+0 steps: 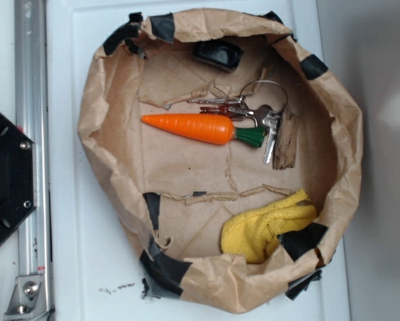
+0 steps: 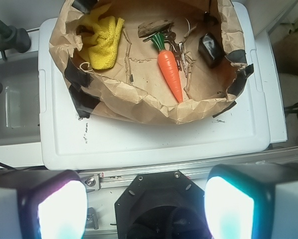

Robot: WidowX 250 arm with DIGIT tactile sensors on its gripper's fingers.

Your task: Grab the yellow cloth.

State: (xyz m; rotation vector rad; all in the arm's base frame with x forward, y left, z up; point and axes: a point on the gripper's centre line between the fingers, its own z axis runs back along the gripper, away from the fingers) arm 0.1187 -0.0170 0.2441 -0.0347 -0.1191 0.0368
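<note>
Wrist view: gripper (image 2: 145, 206) wide open, empty, hanging high above tub edge. Yellow cloth (image 2: 103, 42) bunched far-left in paper bag (image 2: 139, 102), against wall. Toy carrot (image 2: 170, 74) centre, keys (image 2: 178, 47) beside, black box (image 2: 211, 49) right. Step: approach not yet begun. Next: move over cloth, descend inside bag wall.

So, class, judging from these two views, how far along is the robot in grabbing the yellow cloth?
Nothing looks done yet. The yellow cloth lies untouched against the wall of the brown paper bag, apart from the toy carrot and keys. In the wrist view the end effector is open and far back from the bag, holding nothing. Left: reaching into the bag, closing on the cloth, lifting it.
</note>
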